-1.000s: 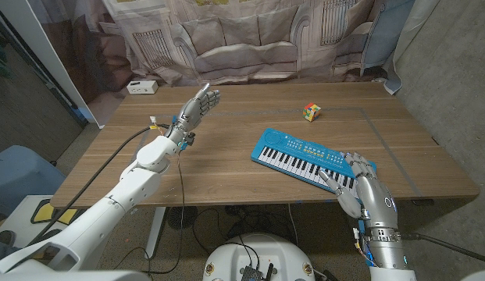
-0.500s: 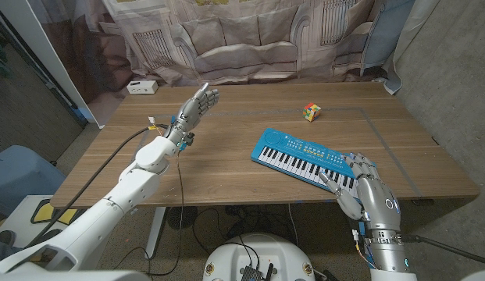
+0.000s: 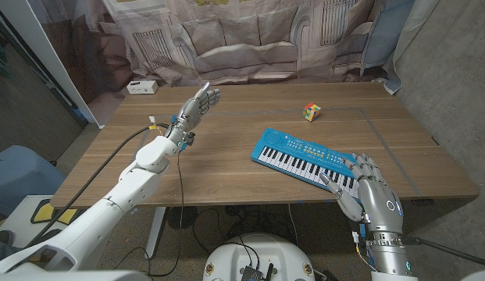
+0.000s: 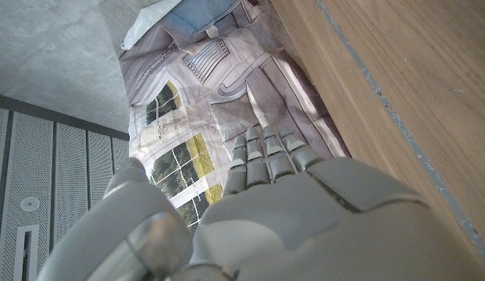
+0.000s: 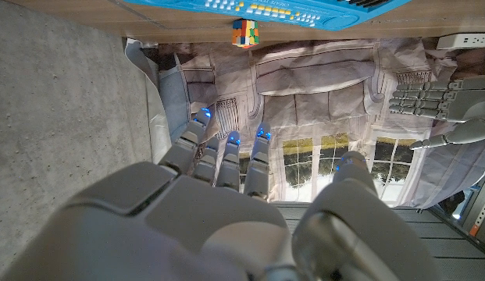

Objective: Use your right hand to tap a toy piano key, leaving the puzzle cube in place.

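A blue toy piano [image 3: 308,157] with white keys lies slantwise on the table's right half; its blue edge shows in the right wrist view [image 5: 258,9]. My right hand [image 3: 361,184] hovers at the piano's near right end, fingers spread over the last keys, holding nothing. A small multicoloured puzzle cube [image 3: 312,112] stands behind the piano, apart from it, also in the right wrist view [image 5: 244,33]. My left hand [image 3: 198,104] is raised over the table's far left part, fingers straight and apart, empty. The left wrist view shows its palm side.
A white power strip [image 3: 140,87] lies at the table's far left corner. A printed fabric backdrop [image 3: 242,39] hangs behind the wooden table [image 3: 226,164]. My left arm's cable runs along the table's left side.
My right hand has turned slightly, its fingertips still over the piano's end keys. The left arm, piano and cube have not moved.
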`<control>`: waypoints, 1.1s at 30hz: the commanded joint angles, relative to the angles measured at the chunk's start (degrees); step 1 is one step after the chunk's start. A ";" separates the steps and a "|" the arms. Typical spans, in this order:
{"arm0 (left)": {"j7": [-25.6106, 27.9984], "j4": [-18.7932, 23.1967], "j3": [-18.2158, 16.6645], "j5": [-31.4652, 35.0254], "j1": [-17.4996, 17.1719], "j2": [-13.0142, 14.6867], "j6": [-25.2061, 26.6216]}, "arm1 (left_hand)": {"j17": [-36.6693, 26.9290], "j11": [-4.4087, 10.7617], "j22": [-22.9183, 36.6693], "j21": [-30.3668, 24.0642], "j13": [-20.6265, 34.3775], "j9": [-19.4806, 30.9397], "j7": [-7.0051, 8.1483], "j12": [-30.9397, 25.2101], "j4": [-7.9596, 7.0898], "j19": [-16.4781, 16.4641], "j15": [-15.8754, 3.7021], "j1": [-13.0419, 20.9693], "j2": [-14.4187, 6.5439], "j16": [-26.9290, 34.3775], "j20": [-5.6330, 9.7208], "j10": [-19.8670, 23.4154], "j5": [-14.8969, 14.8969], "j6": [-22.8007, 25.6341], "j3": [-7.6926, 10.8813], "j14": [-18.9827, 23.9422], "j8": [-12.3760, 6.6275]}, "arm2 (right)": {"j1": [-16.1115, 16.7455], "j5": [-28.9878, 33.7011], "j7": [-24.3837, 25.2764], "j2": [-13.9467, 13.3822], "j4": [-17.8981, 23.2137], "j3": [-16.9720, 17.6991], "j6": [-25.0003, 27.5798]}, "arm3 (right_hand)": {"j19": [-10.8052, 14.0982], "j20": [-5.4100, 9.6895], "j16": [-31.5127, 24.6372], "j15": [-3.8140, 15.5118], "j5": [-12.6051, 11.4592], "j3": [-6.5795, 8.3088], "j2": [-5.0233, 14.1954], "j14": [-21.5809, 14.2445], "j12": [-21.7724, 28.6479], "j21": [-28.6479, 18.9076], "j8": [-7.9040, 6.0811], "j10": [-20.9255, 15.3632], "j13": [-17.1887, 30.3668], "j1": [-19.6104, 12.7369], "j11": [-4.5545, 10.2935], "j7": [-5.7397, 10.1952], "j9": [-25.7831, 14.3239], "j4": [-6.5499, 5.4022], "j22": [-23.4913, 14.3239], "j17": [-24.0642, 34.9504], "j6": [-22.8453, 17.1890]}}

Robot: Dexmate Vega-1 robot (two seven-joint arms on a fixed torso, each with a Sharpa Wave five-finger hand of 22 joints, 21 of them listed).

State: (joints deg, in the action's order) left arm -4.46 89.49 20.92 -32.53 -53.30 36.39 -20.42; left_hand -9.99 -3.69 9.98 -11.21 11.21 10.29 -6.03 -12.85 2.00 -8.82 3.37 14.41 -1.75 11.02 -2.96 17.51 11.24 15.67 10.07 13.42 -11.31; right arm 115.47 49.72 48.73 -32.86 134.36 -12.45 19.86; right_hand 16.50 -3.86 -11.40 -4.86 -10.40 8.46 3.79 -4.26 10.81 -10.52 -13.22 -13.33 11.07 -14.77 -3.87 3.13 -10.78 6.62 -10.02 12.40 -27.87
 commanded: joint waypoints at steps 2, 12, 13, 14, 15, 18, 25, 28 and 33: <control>0.34 0.50 0.44 0.67 0.53 -0.08 0.97 | -0.26 0.30 0.18 -0.05 0.10 0.05 0.10 0.29 0.20 -0.16 -0.05 -0.14 -0.33 -0.13 -0.42 0.44 -0.16 0.58 0.04 0.55 0.22 | 0.05 0.83 -3.40 -2.19 2.80 -1.08 6.01 | -3.10 -0.50 0.89 -0.38 -0.09 -0.06 -0.01 3.32 -0.39 0.61 -0.53 2.48 0.27 0.56 0.60 0.73 -0.27 -0.20 -0.09 0.05 -2.60; 0.43 0.02 0.76 1.00 1.00 -0.12 1.55 | -0.26 0.23 0.18 -0.03 0.10 0.05 -0.07 0.31 0.25 -0.12 -0.11 -0.17 -0.35 -0.14 -0.49 0.51 -0.17 0.76 0.01 0.61 0.20 | -1.68 1.07 -7.57 -3.11 3.90 -2.59 10.57 | -10.61 0.94 1.29 0.98 -0.07 0.11 0.78 10.25 -0.65 0.82 -0.79 7.58 0.28 0.97 1.63 0.90 -0.18 -0.33 -0.12 -0.03 -7.23; 0.47 0.00 0.76 1.05 1.04 -0.09 1.62 | -0.26 0.34 0.18 -0.03 0.10 0.05 -0.09 0.31 0.26 -0.11 -0.12 -0.17 -0.35 -0.12 -0.47 0.52 -0.17 0.84 0.01 0.67 0.17 | -1.92 1.02 -7.81 -3.15 3.94 -2.79 10.88 | -11.19 1.02 1.31 0.91 -0.07 0.11 0.81 10.70 -0.67 0.88 -0.73 7.92 0.28 1.00 1.63 0.82 -0.18 -0.33 -0.12 -0.03 -7.29; 0.49 -0.06 0.74 1.08 1.10 -0.07 1.62 | -0.26 0.40 0.18 -0.03 0.10 0.05 -0.13 0.30 0.26 -0.11 -0.12 -0.17 -0.35 -0.12 -0.48 0.56 -0.17 0.85 0.01 0.66 0.17 | -2.07 0.99 -7.85 -3.28 3.94 -2.90 11.04 | -11.65 1.01 1.31 0.95 -0.07 0.11 0.85 11.16 -0.67 0.85 -0.63 8.25 0.28 1.05 1.63 0.75 -0.17 -0.35 -0.12 -0.03 -7.31; 0.44 -0.11 0.71 1.06 1.15 -0.06 1.58 | -0.26 0.39 0.18 -0.03 0.10 0.05 -0.13 0.30 0.27 -0.11 -0.14 -0.17 -0.35 -0.12 -0.47 0.56 -0.17 0.91 0.00 0.66 0.15 | -2.32 0.98 -7.90 -3.35 3.91 -3.10 11.23 | -11.89 0.95 1.27 0.98 -0.06 0.12 0.87 11.30 -0.64 0.83 -0.62 8.36 0.27 1.08 1.58 0.60 -0.17 -0.36 -0.12 -0.02 -7.42; 0.40 -0.26 0.63 1.11 1.30 -0.03 1.44 | -0.26 0.28 0.19 -0.01 0.10 0.05 -0.22 0.30 0.28 -0.08 -0.12 -0.18 -0.36 -0.12 -0.50 0.61 -0.17 1.00 -0.01 0.69 0.14 | -2.95 1.13 -8.42 -3.61 3.93 -3.71 12.19 | -12.79 1.02 1.30 1.05 -0.06 0.14 0.93 12.09 -0.64 0.86 -0.51 8.92 0.27 1.11 1.70 0.56 -0.17 -0.36 -0.13 -0.03 -7.55; -0.26 -0.95 0.76 1.01 1.97 -0.09 1.37 | -0.26 0.62 0.19 -0.02 0.10 0.05 -0.08 0.28 0.32 -0.10 -0.16 -0.21 -0.38 -0.12 -0.53 0.75 -0.17 1.15 -0.03 0.76 0.13 | -5.24 3.21 -11.45 -3.38 4.36 -6.68 17.73 | -17.61 0.84 1.16 1.95 -0.02 0.18 1.16 16.19 -0.75 0.79 0.59 13.01 0.23 1.47 2.21 0.26 -0.16 -0.41 -0.16 -0.05 -7.02; -0.62 -1.58 0.85 0.81 2.32 -0.33 1.19 | -0.26 0.58 0.19 -0.01 0.10 0.05 -0.07 0.28 0.33 -0.07 -0.16 -0.21 -0.39 -0.12 -0.57 0.77 -0.17 1.20 -0.03 0.77 0.13 | -5.60 3.23 -11.79 -3.71 4.56 -7.30 18.77 | -19.00 0.91 1.09 2.09 -0.01 0.19 1.27 17.35 -0.69 0.71 0.82 14.06 0.21 1.65 2.73 0.48 -0.17 -0.48 -0.17 -0.04 -7.02; -0.92 -1.85 1.12 0.86 2.56 -0.37 1.37 | -0.26 0.67 0.19 -0.01 0.10 0.05 0.03 0.25 0.36 -0.07 -0.29 -0.23 -0.42 -0.10 -0.53 0.92 -0.17 1.38 -0.05 0.86 0.10 | -5.93 2.56 -11.80 -4.55 4.81 -7.80 19.35 | -22.07 1.70 1.30 2.60 -0.01 0.26 1.47 20.66 -0.75 0.68 1.08 16.64 0.16 1.93 3.73 0.07 -0.17 -0.54 -0.23 -0.04 -7.41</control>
State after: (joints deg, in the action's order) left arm -4.62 88.53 21.69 -31.53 -51.44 36.24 -19.08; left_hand -9.99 -3.07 9.98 -11.21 11.21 10.16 -5.82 -12.85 2.17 -8.82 3.07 14.41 -1.74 11.02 -2.96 18.13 11.24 16.50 9.88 13.72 -11.31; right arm 111.12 52.17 38.57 -36.33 138.57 -18.17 35.64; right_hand -3.86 -2.37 -10.16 -2.75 -10.40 8.67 5.22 9.86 10.35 -9.70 -12.38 2.11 11.06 -13.36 -0.50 3.47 -10.78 6.43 -10.01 12.25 -34.90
